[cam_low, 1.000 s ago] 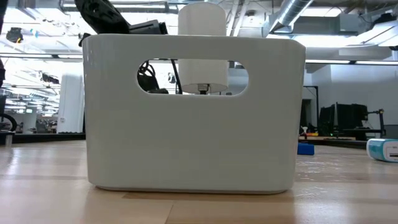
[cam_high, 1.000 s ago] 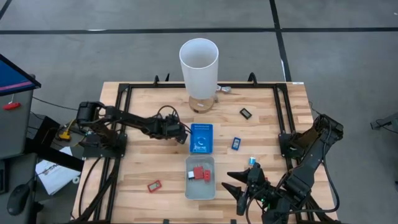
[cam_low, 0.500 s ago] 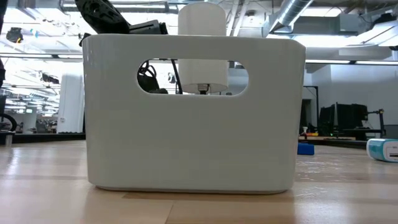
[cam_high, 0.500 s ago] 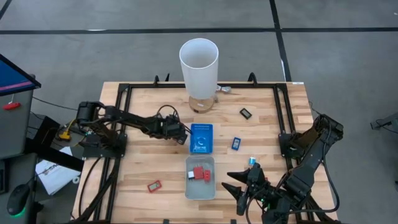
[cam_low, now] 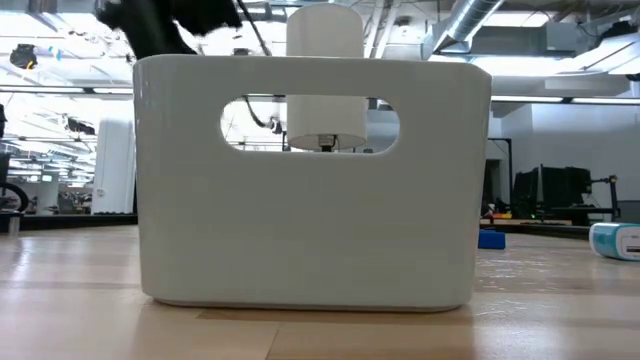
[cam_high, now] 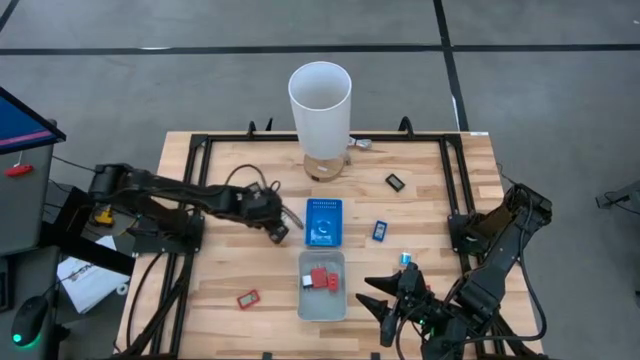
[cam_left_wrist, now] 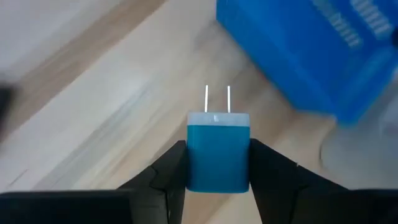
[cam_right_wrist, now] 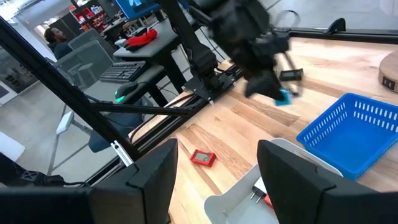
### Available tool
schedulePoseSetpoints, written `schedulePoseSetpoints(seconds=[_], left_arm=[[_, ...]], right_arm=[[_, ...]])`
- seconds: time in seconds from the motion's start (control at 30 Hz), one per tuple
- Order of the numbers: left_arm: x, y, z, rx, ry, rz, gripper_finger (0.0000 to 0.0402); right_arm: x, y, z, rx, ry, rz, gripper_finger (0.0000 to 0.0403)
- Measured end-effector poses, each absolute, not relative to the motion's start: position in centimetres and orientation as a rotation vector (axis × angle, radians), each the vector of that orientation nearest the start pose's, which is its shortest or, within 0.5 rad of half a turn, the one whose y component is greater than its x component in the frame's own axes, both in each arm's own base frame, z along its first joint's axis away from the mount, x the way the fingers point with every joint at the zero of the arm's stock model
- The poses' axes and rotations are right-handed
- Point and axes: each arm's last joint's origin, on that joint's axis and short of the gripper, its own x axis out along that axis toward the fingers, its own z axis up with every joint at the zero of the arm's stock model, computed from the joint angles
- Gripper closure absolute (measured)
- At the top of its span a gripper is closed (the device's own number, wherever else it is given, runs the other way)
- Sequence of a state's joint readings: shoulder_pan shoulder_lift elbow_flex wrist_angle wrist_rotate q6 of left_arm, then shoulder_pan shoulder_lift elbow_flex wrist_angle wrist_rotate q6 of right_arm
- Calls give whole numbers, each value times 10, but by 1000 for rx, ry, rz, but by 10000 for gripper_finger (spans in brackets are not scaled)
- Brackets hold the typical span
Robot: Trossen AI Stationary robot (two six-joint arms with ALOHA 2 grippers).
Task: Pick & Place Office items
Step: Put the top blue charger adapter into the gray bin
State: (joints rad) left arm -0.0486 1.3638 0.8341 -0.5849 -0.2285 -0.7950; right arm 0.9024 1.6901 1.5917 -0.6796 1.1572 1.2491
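Task is partly along, by the look of it. The pale grey tray [cam_high: 321,298] is already holding a red block [cam_high: 321,278] and a small white piece [cam_high: 305,283] beside it; the blue tray [cam_high: 324,222] is showing only a faint light mark on its floor, too small to tell what it is.

The left gripper [cam_high: 280,231] is hovering above the bare wood just beside the blue tray, on that tray's left side in the high view. Its fingers [cam_left_wrist: 166,175] are clamping a blue charger plug [cam_left_wrist: 217,150] from both sides. The plug is a small teal-blue block with a paler cap and two thin metal prongs pointing forward, away from the wrist. The right wrist view is showing the same blue piece [cam_right_wrist: 284,98] hanging in the air under the far arm, clear of the table.

Still lying loose on the table: a red flat piece [cam_high: 248,297] near the front left, a black piece [cam_high: 396,182] toward the back right, a blue piece [cam_high: 380,230] right of the blue tray, and a blue-and-white piece [cam_high: 406,258] near the right arm. So several picks are likely remaining.

The right gripper [cam_high: 385,300] is waiting at the front right, its dark fingers [cam_right_wrist: 154,171] spread wide with nothing between them.

The tall white cylinder [cam_high: 320,108] is standing at the back edge, apart from the work.
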Motion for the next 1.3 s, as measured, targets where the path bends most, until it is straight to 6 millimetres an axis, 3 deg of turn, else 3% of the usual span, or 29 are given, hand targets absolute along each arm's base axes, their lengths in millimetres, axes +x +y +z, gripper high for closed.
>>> schedulePoseSetpoints(seconds=[0.3, 0.5, 0.63, 0.77, 1.0, 1.3], left_arm=[[213, -70, 242, -583, 907, 302, 267], [216, -122, 246, -620, 798, 77, 267], [231, -139, 233, -656, 769, 56, 267], [256, -148, 219, -622, 738, 39, 267], [301, -143, 218, -449, 740, 34, 267], [315, -127, 198, -330, 824, 45, 267]], right_arm=[[243, 263, 346, 554, 180, -434, 188], [245, 262, 347, 549, 177, -435, 188], [245, 263, 347, 545, 175, -435, 188], [245, 263, 348, 555, 164, -434, 188], [247, 264, 349, 579, 149, -429, 188], [248, 266, 353, 561, 133, -417, 188]])
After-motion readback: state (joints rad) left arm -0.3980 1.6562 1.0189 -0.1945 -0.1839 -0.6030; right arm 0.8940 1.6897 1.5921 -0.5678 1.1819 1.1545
